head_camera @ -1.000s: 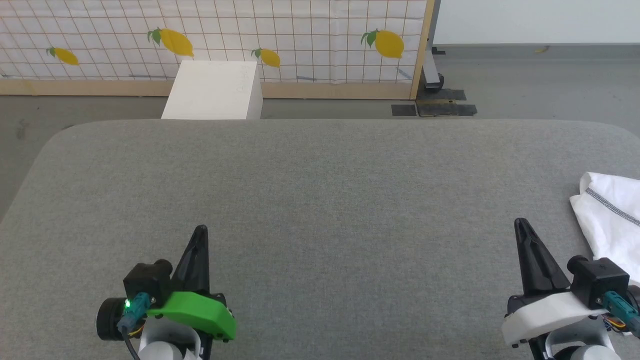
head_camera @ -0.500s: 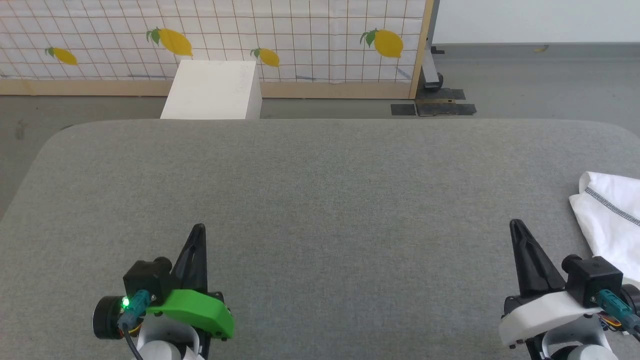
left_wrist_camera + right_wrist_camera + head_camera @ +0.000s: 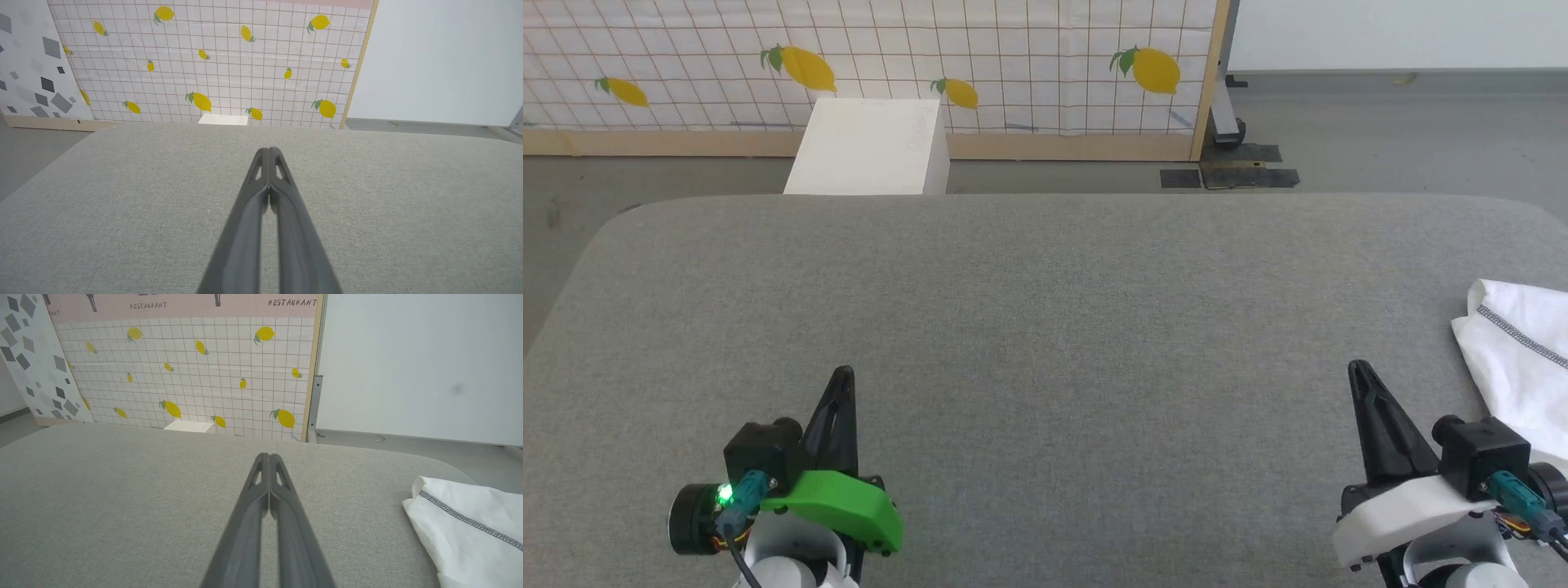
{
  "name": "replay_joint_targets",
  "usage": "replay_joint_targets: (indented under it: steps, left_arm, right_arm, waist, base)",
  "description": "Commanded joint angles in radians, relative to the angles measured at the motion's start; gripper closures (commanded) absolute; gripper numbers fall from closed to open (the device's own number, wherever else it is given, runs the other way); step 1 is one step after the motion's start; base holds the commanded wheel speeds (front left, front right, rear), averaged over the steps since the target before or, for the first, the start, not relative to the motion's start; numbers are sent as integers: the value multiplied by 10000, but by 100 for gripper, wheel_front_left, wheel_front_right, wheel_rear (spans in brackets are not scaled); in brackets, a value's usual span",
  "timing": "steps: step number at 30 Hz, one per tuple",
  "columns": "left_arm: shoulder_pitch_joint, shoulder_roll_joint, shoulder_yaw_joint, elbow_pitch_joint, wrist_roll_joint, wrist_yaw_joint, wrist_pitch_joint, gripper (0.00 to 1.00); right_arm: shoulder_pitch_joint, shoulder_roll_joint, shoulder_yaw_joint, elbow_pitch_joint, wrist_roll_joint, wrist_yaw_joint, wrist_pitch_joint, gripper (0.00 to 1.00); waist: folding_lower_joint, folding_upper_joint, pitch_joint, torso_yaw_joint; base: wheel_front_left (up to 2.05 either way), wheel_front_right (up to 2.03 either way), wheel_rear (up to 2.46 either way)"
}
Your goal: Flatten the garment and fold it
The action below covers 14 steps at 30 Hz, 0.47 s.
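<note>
black tapered fingers (image 3: 837, 416), green left wrist cover (image 3: 841, 510), white right wrist cover (image 3: 1401, 510), teal plugs (image 3: 742, 496).

Head view looks down; wrist views, seemingly low, face the shared lemon screen (image 3: 1029, 82)

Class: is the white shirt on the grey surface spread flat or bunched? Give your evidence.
Bunched, not flat: the garment lies in overlapping layers with a raised folded corner; its rest is out of frame.

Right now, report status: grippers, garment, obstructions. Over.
Left gripper shut, empty. Right gripper shut, empty. Garment bunched at right edge of grey surface, ungripped. Nothing in the way.
</note>
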Motion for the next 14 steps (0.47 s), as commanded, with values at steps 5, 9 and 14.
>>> replay_joint_targets:
  steps: [5,9,14]
  left_arm:
    - [177,-27,37,-136,271,109,129,100]
    - [193,-29,51,-198,343,141,210,100]
    - [213,-30,68,-274,430,179,309,100]
  right_arm:
    - [-196,21,55,35,-129,-8,80,100]
    - [-210,22,77,41,-157,-9,118,100]
    - [-227,24,105,48,-190,-9,164,100]
  waist:
    - [0,0,3,-7]
    - [0,0,6,-12]
    - [0,0,9,-19]
  base:
    - [0,0,0]
    - [0,0,0]
    - [0,0,0]
